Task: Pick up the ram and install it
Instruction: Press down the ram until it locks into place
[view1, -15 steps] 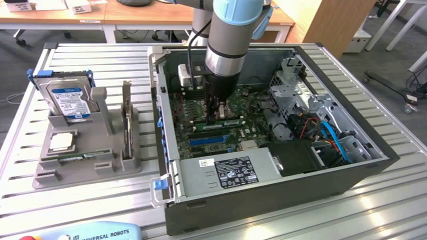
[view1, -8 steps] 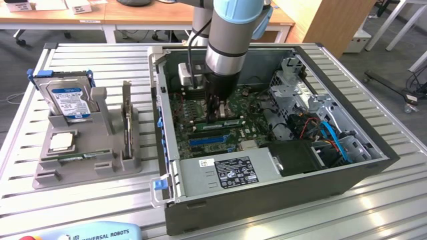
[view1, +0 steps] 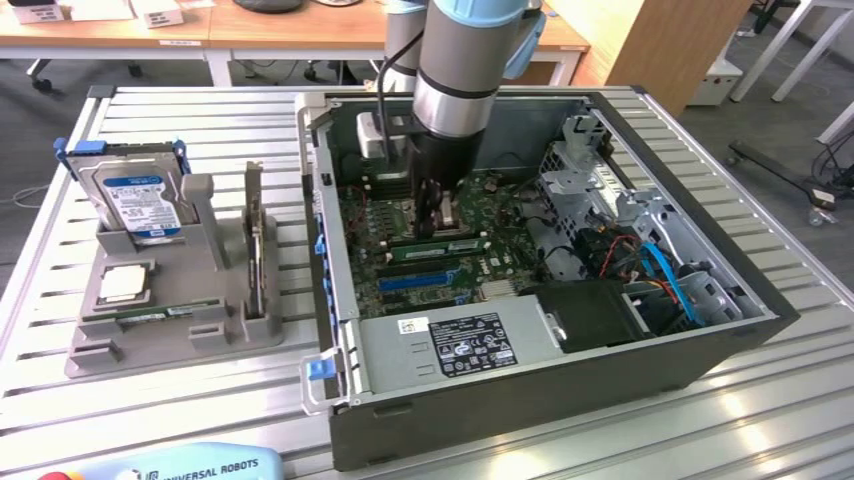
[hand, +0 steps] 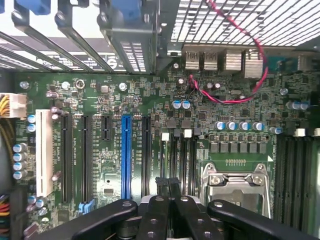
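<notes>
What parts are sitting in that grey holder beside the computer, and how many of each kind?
In the grey holder:
hard drive: 1
expansion card, standing on edge: 1
processor chip: 1
ram stick, lying flat: 1
Total: 4

Matt black plastic gripper (hand: 168, 186), glossy green motherboard (hand: 150, 115), ribbed dull metal table (view1: 174, 420), grey plastic holder (view1: 160, 335).
</notes>
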